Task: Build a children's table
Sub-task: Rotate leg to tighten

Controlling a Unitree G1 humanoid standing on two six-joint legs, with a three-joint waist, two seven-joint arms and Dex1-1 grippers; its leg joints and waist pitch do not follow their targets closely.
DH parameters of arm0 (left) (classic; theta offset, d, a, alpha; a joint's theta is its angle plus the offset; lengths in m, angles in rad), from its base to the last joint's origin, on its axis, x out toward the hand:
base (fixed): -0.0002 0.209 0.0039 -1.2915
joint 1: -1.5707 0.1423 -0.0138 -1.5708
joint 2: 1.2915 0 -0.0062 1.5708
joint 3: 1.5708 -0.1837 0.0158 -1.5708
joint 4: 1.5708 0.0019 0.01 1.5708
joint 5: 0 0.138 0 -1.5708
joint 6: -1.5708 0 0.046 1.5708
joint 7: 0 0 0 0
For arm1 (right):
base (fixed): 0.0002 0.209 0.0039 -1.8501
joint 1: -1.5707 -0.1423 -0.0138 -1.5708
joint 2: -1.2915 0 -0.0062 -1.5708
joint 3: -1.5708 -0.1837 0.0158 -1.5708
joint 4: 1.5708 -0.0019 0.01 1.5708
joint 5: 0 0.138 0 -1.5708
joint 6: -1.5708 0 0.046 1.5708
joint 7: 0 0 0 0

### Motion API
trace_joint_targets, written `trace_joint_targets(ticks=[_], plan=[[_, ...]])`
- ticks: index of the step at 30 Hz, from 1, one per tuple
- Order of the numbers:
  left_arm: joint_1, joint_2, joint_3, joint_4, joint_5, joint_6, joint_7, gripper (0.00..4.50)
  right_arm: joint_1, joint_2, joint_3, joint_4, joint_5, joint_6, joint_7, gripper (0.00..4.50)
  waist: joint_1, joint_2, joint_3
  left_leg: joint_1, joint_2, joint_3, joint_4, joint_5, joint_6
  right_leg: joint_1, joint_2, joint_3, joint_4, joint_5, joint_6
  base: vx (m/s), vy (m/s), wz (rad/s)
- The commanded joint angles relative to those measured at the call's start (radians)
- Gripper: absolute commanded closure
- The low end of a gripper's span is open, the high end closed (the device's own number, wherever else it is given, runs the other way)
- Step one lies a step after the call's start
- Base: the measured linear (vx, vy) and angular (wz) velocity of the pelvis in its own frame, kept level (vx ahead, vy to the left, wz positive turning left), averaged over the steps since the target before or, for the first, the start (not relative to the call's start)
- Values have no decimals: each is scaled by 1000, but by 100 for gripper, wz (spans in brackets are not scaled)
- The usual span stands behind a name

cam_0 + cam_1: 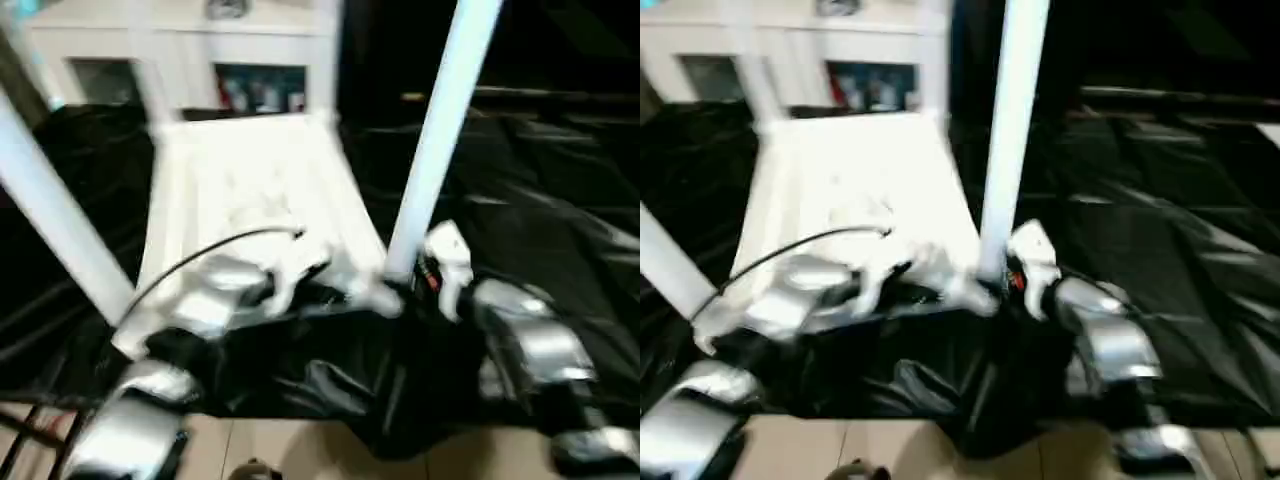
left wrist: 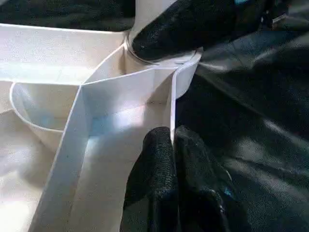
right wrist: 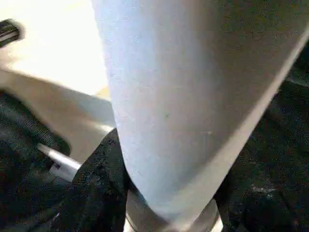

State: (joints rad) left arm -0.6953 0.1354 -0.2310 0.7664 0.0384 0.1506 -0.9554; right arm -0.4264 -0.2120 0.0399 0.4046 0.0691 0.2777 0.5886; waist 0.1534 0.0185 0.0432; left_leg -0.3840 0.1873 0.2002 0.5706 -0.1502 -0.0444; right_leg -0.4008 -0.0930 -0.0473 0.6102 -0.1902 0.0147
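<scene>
I am looking down at the upturned tabletop (image 1: 250, 190), which is lying ribbed side up on the black-draped work table (image 1: 560, 230) in the middle of the frame. The leg (image 1: 440, 130) I am working on is standing nearly upright at the tabletop's near right corner, its long axis running up and slightly rightward out of the top of the frame, its foot meeting the corner socket (image 2: 186, 72). My right gripper (image 1: 440, 268) is the nearer one: its black fingers are wrapping the leg's base from the lower right, at a medium spread. My left gripper (image 2: 171, 150) is pinching the tabletop's side wall just beside that socket, fingers nearly together on the thin rim. I judge the coming release turns on keeping the leg's axis in line with the socket. The left wrist view is showing the socket and a right fingertip (image 2: 178, 29) against the leg; the head view is showing another leg (image 1: 55, 215) rising at left.
</scene>
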Motion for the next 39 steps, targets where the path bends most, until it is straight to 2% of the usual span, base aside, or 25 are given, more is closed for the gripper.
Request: trace_joint_targets(ticks=[1,4,5,6,8,12,14,15,16,17,20,21,23,25,26,30,34,35,37,39], plan=[[-56,-89,26,-37,-35,-12,68,450,26,87,79,60,-10,64,-30,255,-1,-11,-57,22,41,-30,-75,-336,-21,31,-62,36,-89,-288,-169,0,0,0],[-53,-138,24,-42,-35,-9,107,450,2,148,59,100,-25,62,-131,255,-7,-10,-57,20,39,-30,-74,-326,-21,32,-63,35,-88,-274,-175,0,0,0],[-48,-155,19,-43,-37,-17,105,450,-12,167,60,117,-21,22,-121,255,-9,-7,-57,21,39,-31,-75,-332,-20,33,-63,34,-90,-282,-170,0,0,0],[-48,-155,19,-43,-37,-17,105,450,-13,168,59,117,-19,21,-120,199,-9,-7,-57,21,39,-31,-75,-332,-20,33,-63,34,-90,-282,-170,0,0,0],[-41,-150,11,-46,-44,-32,81,450,-21,167,44,109,5,18,-93,185,-10,-8,-57,20,39,-29,-75,-333,-10,34,-60,36,-90,-260,-168,0,0,0],[-33,-135,3,-53,-44,-38,59,450,-6,128,59,72,1,-26,-42,151,-9,-9,-59,19,39,-28,-73,-318,-3,36,-60,36,-87,-235,-172,0,0,0],[-32,-120,-4,-49,-26,-49,55,450,10,95,50,43,15,-87,14,151,-5,-12,-58,18,41,-28,-72,-310,7,38,-62,36,-87,-222,-169,0,0,0],[-29,-107,-11,-47,-19,-57,35,450,33,42,51,3,35,-93,99,151,-5,-13,-60,19,41,-26,-70,-300,13,37,-61,36,-86,-206,-175,0,0,0],[-27,-100,-13,-47,-16,-61,23,450,47,8,50,-20,48,-95,150,151,-3,-18,-59,19,40,-26,-69,-291,22,41,-59,35,-86,-197,-174,0,0,0],[-25,-95,-15,-47,-14,-64,16,450,55,-15,49,-34,56,-96,183,151,12,-16,-60,19,43,-22,-61,-258,51,42,-59,38,-80,-144,-184,0,0,0],[-14,-62,-28,-52,-7,-85,-38,450,97,-163,7,-96,112,-65,352,151,33,-20,-61,16,44,-20,-54,-222,81,46,-59,35,-77,-125,-193,0,0,0],[-13,-57,-30,-52,-6,-87,-47,450,103,-188,-3,-104,122,-59,377,151,40,-18,-60,14,45,-21,-54,-223,85,44,-61,33,-77,-143,-195,0,0,0],[-13,-51,-32,-50,-5,-96,-54,450,110,-223,-24,-118,144,-40,416,151,43,-20,-59,14,44,-21,-55,-229,82,43,-61,32,-79,-173,-194,0,0,0],[-5,-25,-47,-63,-13,-125,-132,450,129,-333,-98,-148,210,25,517,151,51,-22,-60,18,47,-21,-53,-238,82,43,-62,33,-82,-203,-191,0,0,0],[-4,-23,-48,-65,-15,-126,-141,450,130,-342,-105,-151,216,29,522,151,58,-22,-59,15,51,-23,-53,-235,84,42,-62,34,-78,-197,-193,0,0,0],[6,10,-68,-80,-17,-149,-214,450,119,-416,-174,-84,216,10,520,151,55,-23,-60,15,47,-22,-53,-236,67,40,-65,31,-82,-227,-198,0,0,0],[11,38,-80,-84,-14,-165,-263,450,117,-457,-216,-62,238,6,511,151,55,-21,-65,13,45,-20,-45,-192,85,41,-61,28,-71,-143,-222,0,0,0],[13,41,-82,-88,-17,-165,-272,450,117,-459,-220,-59,236,1,506,151,55,-21,-65,13,45,-20,-44,-187,88,42,-61,27,-69,-132,-226,0,0,0],[27,55,-89,-111,-30,-167,-322,450,114,-467,-240,-45,229,-14,468,151,56,-15,-66,13,46,-20,-43,-181,90,41,-62,26,-68,-118,-239,0,0,0],[37,61,-94,-127,-36,-169,-343,450,105,-458,-249,-32,221,-25,429,151,55,-16,-67,14,46,-19,-43,-182,89,40,-60,25,-67,-113,-248,0,0,0]])
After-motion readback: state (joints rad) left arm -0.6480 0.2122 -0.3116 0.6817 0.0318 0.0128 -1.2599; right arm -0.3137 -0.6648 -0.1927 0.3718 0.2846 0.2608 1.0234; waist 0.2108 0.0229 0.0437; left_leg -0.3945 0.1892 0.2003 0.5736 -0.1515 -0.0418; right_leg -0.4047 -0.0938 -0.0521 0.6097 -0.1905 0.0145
